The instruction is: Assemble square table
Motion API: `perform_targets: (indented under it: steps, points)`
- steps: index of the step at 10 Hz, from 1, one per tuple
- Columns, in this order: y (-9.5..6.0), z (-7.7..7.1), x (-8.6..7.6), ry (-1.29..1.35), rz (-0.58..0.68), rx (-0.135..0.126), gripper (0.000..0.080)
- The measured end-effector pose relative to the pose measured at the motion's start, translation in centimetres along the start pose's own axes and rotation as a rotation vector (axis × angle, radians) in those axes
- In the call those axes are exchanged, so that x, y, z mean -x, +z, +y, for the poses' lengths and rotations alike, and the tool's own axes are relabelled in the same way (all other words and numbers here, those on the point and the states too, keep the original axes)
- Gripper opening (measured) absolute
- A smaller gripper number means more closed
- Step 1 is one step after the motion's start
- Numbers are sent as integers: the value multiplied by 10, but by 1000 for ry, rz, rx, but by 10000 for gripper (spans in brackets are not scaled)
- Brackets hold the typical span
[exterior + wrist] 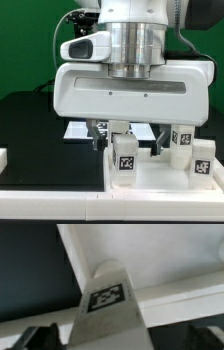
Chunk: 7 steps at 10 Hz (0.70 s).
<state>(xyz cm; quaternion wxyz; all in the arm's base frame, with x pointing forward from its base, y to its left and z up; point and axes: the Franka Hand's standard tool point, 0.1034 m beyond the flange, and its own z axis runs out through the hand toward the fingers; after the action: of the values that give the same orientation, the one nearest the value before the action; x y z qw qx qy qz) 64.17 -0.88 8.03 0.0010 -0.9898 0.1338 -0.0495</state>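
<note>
Here my gripper (124, 137) hangs low in the centre of the exterior view, fingers closing around an upright tagged leg (105, 308), which I am about to grip, I judge so it can be seated in the tabletop (165, 178) at the lower right. Two more tagged legs (181, 143) (203, 158) stand on the tabletop's far right. The marker board (78, 130) peeks out behind my hand. My wide body hides the fingers' upper part, and the wrist view crops their tips (42, 335).
</note>
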Motion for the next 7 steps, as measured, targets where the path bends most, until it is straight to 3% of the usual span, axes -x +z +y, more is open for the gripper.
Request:
perform_targets:
  steps: [2, 5, 7]
  points:
    - [0, 0, 0, 110, -1, 0, 284]
    - [2, -2, 1, 451, 19, 6, 284]
    - [2, -3, 3, 778, 29, 23, 284]
